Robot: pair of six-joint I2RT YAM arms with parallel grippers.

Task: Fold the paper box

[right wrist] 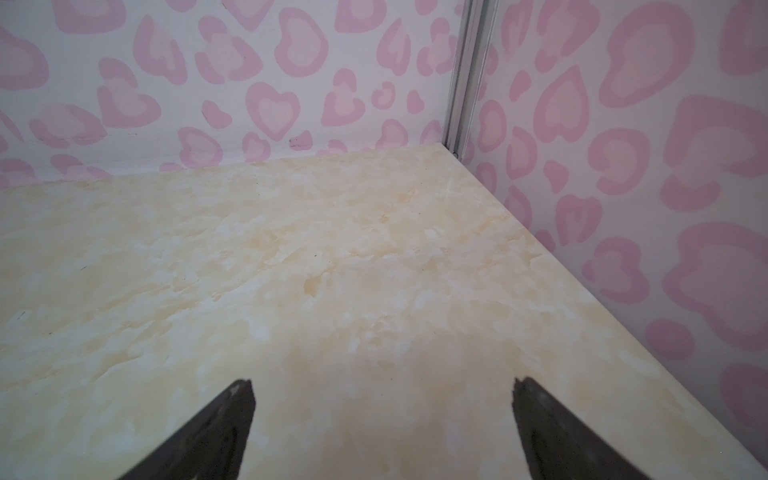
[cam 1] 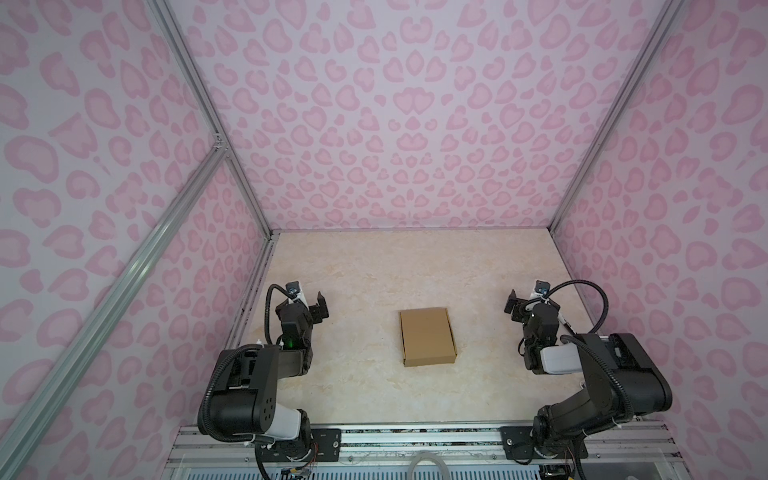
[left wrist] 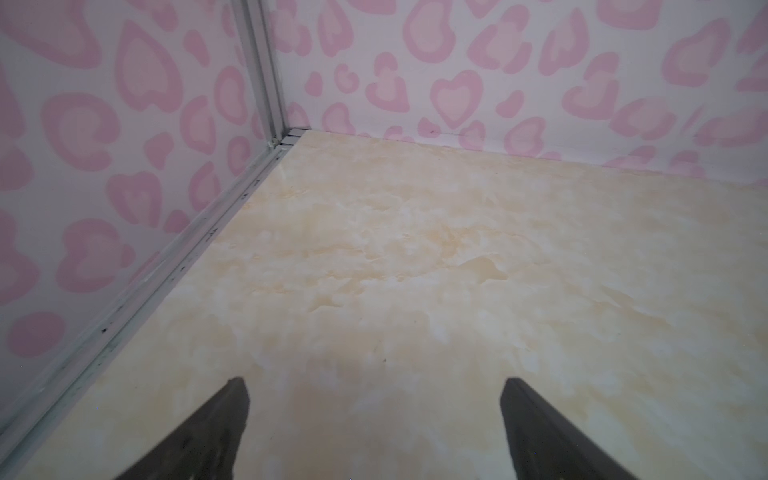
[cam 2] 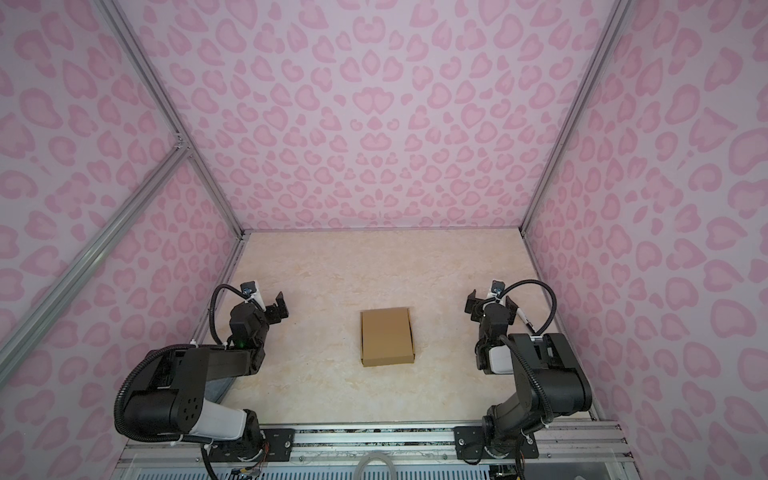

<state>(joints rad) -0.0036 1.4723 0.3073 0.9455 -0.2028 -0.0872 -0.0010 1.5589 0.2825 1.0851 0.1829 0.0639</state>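
My left gripper [cam 1: 321,308] and right gripper [cam 1: 511,305] hang wide and empty, well apart on either side of the closed paper box [cam 1: 427,336], whose folding looks finished.

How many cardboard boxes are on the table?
1. The paper box lies on the table between the left end effector and the right end effector, touching neither. None looks hidden.

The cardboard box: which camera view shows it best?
A top view: the cardboard box lies whole and unobstructed on the table; both top views show it alike. Neither wrist view shows it at all.
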